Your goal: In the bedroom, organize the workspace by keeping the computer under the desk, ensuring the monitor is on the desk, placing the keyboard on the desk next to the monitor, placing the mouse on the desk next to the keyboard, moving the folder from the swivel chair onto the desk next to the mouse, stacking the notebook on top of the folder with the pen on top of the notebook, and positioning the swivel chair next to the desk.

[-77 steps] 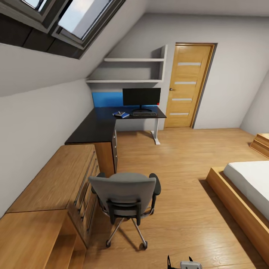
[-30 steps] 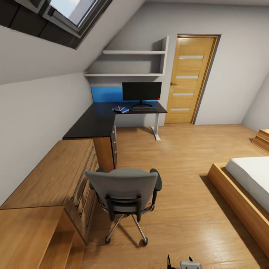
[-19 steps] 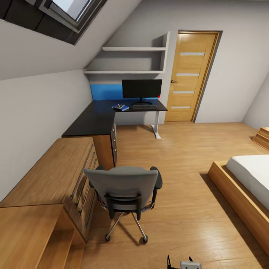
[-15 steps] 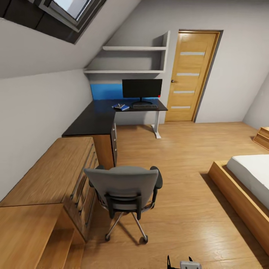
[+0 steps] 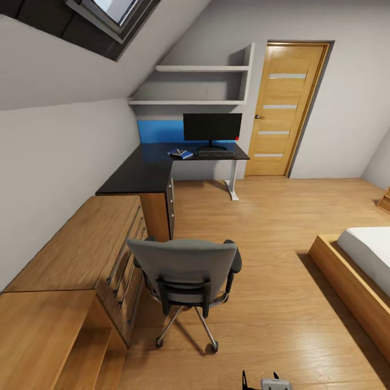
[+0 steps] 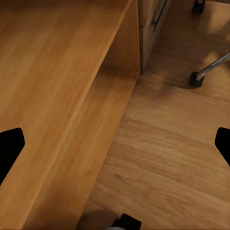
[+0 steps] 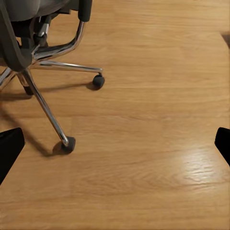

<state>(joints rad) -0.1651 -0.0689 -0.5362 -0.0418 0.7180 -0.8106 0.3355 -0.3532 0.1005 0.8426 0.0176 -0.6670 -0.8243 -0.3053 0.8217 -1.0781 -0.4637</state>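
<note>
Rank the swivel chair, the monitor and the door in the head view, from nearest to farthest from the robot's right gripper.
1. Swivel chair: just ahead of the right gripper, beside the wooden cabinets.
2. Monitor: on the desk across the room.
3. Door: in the far wall, right of the desk; barely beyond the monitor, nearly too close to call.

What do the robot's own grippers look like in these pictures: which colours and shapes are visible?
In each wrist view, the gripper shows two flat black fingertips at opposite picture edges. In the head view, a small light grey block with thin black prongs shows at the lower edge. No cables or markings are visible.
</note>
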